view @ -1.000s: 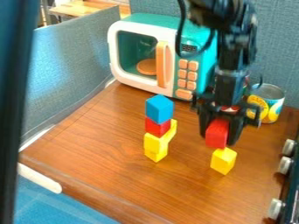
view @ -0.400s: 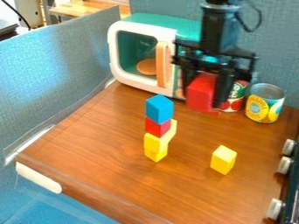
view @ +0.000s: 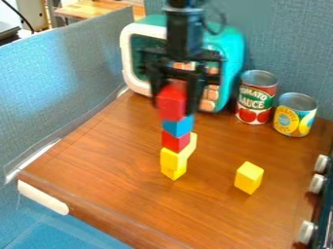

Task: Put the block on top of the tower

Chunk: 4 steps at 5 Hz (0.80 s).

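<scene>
The black gripper (view: 172,99) hangs over the tower at the middle of the camera view, shut on a red block (view: 172,103). That red block covers the upper part of the blue block (view: 177,127); whether the two touch, I cannot tell. Under the blue block is another red block (view: 175,141), and below it stand stacked yellow blocks (view: 173,162), with one yellow part jutting out to the right. A separate yellow block (view: 249,178) stands alone on the wooden surface, right of the tower.
Behind the gripper is a toy microwave (view: 232,58). A tomato sauce can (view: 256,97) and a yellow-labelled can (view: 296,115) stand at the back right. Stove knobs (view: 317,183) line the right edge; a grey partition (view: 71,82) borders the left.
Lifted off the lone yellow block, the red block has travelled up and then left with the gripper to the tower. The tower and the yellow block have kept their places.
</scene>
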Each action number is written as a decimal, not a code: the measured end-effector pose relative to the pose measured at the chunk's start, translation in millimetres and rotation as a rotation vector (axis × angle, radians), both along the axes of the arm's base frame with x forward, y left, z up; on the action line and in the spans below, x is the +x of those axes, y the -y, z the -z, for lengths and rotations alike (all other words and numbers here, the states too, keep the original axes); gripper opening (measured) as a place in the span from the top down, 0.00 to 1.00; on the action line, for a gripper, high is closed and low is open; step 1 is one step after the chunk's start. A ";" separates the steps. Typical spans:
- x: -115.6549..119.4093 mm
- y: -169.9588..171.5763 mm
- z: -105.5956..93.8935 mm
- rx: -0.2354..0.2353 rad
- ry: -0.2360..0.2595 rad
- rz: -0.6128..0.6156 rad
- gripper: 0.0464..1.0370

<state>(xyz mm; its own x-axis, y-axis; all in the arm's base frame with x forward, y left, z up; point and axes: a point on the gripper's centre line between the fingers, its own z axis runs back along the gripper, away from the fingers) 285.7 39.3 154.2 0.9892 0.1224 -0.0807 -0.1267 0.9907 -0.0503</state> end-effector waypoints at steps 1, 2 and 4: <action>-3.9 -18.4 2.3 -0.031 0.005 -0.052 0.44; -1.8 -22.3 14.4 -0.025 -0.038 -0.056 0.44; 25.2 -5.1 18.6 -0.010 -0.032 0.013 0.44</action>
<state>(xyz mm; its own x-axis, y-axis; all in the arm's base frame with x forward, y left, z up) 310.9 44.4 135.6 0.9876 0.1088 -0.1131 -0.1157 0.9917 -0.0565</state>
